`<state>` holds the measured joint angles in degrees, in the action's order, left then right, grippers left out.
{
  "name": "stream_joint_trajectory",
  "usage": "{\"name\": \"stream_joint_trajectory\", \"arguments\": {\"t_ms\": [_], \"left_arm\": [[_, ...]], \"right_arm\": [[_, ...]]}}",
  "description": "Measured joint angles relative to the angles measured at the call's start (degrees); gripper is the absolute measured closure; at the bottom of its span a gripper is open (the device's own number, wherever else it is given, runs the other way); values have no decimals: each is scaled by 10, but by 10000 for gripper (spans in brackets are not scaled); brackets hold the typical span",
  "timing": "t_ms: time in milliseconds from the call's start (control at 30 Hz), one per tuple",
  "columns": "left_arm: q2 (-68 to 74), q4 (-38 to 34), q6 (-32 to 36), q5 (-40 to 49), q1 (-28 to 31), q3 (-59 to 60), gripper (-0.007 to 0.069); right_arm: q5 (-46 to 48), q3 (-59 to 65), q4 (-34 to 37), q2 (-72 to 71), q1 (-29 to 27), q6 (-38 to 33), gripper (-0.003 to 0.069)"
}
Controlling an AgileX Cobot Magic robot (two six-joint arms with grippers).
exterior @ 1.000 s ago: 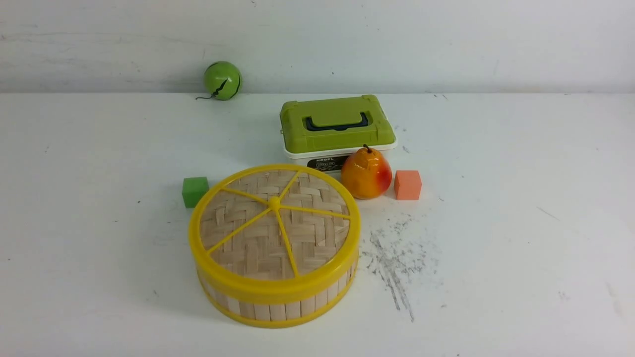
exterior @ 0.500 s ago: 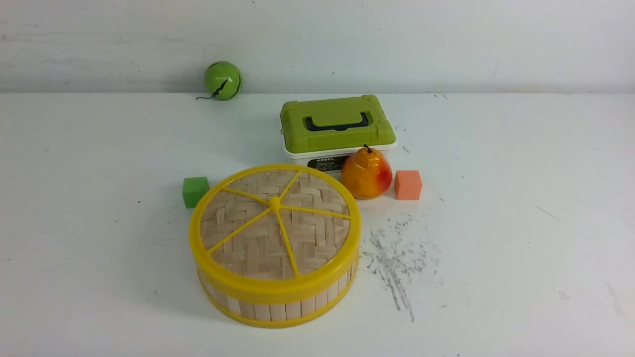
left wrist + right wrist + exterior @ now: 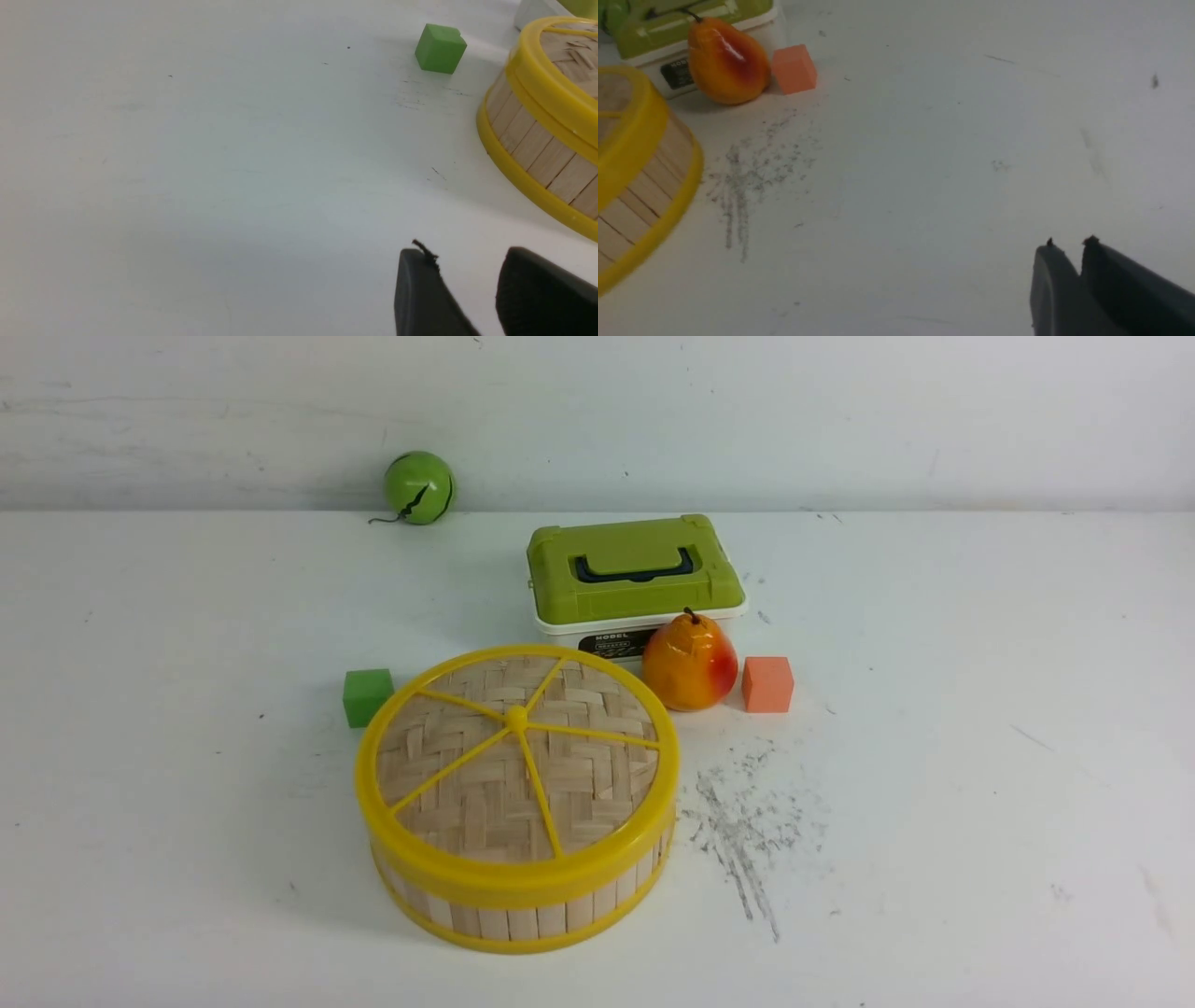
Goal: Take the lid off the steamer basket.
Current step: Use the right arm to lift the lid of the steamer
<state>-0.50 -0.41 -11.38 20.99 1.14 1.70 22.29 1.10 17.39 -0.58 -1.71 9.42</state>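
Lying flat atop the round, bamboo-slatted, yellow-rimmed steamer basket [image 3: 523,922], near and left of centre: round woven-bamboo, yellow-rimmed lid [image 3: 495,793], knob up, no long axis. Left black gripper [image 3: 462,289] parted, empty; right black gripper [image 3: 1080,280] slightly parted, empty.

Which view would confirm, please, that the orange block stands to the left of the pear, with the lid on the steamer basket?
The side is wrong: the front view shows the orange block to the right of the pear. The lid is indeed on the steamer basket.
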Motion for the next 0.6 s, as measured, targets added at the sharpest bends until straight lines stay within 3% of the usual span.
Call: {"name": "stream_joint_trajectory", "arguments": {"t_ms": [200,300,600], "left_arm": [[0,0,0,0,0,0,386],[0,0,0,0,0,0,386],[0,0,0,0,0,0,386]], "right_arm": [[10,4,291,0,0,89,566],[7,4,325,0,0,74,564],[-6,3,322,0,0,-22,554]]}}
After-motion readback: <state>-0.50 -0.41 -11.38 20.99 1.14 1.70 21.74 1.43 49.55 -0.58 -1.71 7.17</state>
